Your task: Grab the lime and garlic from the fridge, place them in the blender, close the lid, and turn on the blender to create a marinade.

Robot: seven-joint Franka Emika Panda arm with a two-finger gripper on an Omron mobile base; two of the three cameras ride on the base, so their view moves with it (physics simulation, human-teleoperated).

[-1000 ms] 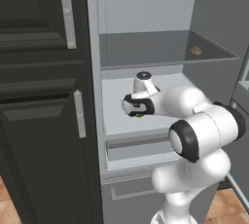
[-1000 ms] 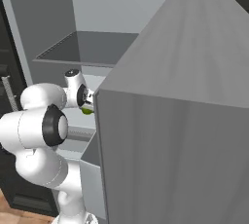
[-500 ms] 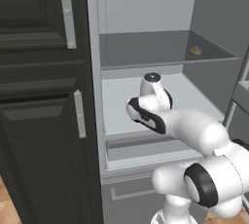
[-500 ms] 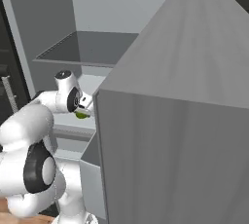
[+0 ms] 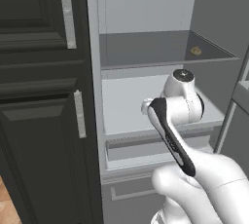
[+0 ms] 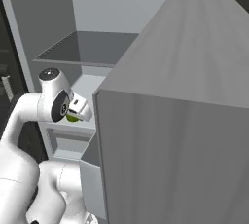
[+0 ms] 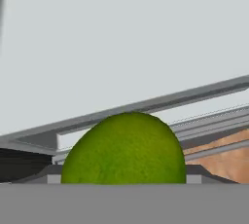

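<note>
While the lime (image 7: 124, 150) sits right between the finger tips in the hand view, the gripper (image 6: 78, 112) is clamped on it, held just in front of the fridge (image 5: 146, 57) opening at the middle shelf (image 5: 127, 102). Upper shelf has a small tan thing (image 5: 195, 50) at the front right; dark cabinet (image 5: 39, 96) on the left

The fridge (image 5: 92, 96) stands open, and its middle shelf (image 5: 127, 106) is bare on the left, leaving free room there. The hand (image 6: 78, 113) sits at the front edge of that shelf with the lime (image 6: 72, 117) between its fingers. The open fridge door (image 6: 180, 121) walls off the right side, and a dark cabinet (image 5: 44, 121) blocks the left.
</note>
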